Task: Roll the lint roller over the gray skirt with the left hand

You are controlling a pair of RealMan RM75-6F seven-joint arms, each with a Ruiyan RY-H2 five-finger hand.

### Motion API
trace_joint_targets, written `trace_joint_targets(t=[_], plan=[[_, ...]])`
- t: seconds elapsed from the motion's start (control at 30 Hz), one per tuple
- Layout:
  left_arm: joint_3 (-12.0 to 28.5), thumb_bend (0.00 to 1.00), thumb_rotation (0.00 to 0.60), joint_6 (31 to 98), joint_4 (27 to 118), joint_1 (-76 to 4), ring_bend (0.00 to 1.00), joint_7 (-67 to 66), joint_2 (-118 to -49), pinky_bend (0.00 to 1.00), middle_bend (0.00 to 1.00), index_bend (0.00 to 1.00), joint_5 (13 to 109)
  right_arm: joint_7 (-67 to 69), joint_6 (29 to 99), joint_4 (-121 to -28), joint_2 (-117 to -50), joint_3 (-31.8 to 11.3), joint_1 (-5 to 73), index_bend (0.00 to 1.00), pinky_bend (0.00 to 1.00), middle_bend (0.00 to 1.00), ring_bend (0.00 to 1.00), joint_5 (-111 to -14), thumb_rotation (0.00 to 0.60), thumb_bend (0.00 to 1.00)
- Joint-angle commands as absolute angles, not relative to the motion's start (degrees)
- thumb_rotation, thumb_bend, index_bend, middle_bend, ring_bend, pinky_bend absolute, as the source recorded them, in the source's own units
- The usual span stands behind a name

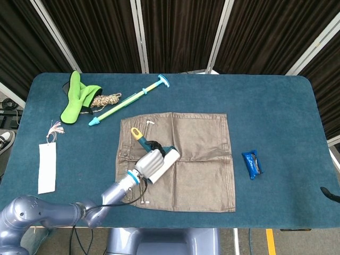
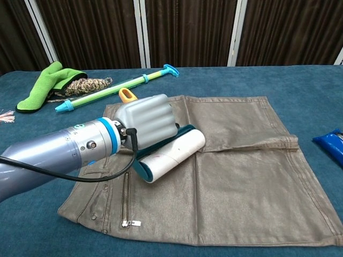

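The gray skirt (image 1: pixel 196 146) (image 2: pixel 241 160) lies flat in the middle of the blue table. My left hand (image 1: pixel 151 162) (image 2: pixel 146 121) grips the lint roller over the skirt's left half. The roller's white drum (image 1: pixel 166 164) (image 2: pixel 174 154) lies on the fabric just right of the hand, in a teal frame. Its yellow handle end (image 1: pixel 136 132) (image 2: pixel 126 95) sticks out behind the hand. Of the right hand only a dark tip (image 1: pixel 329 192) shows at the right edge of the head view; its state cannot be made out.
A green mitt (image 1: pixel 77 97) (image 2: pixel 45 80), a rope bundle (image 1: pixel 108 99) (image 2: pixel 86 84) and a long green-and-blue stick (image 1: pixel 129 100) (image 2: pixel 120 85) lie at the back left. A white tag (image 1: pixel 47 167) is at the left, a blue packet (image 1: pixel 251 164) (image 2: pixel 329 142) right of the skirt.
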State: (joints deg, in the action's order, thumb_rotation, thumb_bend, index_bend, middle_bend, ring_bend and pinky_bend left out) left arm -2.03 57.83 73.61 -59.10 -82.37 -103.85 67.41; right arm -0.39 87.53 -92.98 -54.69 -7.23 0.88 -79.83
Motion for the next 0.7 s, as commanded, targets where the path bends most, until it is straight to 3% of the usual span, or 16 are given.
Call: trace_joint_targets(t=[0.03,0.4,0.7], plan=[[-1.49,0.89,0.6,57.42,73.71,-59.63,0.42,-83.26,-105.2,0.51,0.53,0.68,67.78,-0.34,87.52,-92.93,-54.66,-7.23,0.87,0.0,0.0,0.0,0.0,-79.85,0.6,0.0],[-0.79,0.89,0.6,56.7,72.18,-59.82,0.43,-84.51,-109.45,0.51,0.53,0.68,68.05,-0.1,87.64,-92.83,-54.59,-7.28,0.74,0.0,0.0,0.0,0.0,-79.72,0.6,0.0],[-0.54,0.89,0.6,57.64,69.85,-57.9,0.43,-82.68,-108.22,0.51,0.53,0.68,67.55,-0.11,87.67,-92.74,-54.62,-7.28,0.69,0.0,0.0,0.0,0.0,-79.67,0.6,0.0]])
